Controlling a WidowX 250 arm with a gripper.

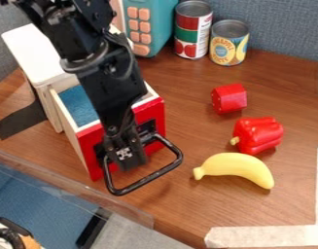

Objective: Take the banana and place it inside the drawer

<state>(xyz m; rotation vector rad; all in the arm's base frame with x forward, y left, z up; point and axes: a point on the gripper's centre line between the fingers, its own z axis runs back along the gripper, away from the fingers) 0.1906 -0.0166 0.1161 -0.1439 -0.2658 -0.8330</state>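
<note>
The black gripper [125, 153] hangs at the red front of the drawer [156, 111], inside the loop of its black handle [148, 179]; how its fingers stand cannot be made out. The drawer is pulled out of the white cabinet, and its blue inner floor shows to the left of the arm. On the wood table, right of the handle and apart from it, lies the yellow banana [236, 168], its stem end pointing left.
A red pepper [258, 134] and a red block [229, 98] lie behind the banana. Two cans [193, 30] [228, 43] and a teal toy with buttons [156, 24] stand at the back. A clear ledge [70, 187] runs along the table's front left edge.
</note>
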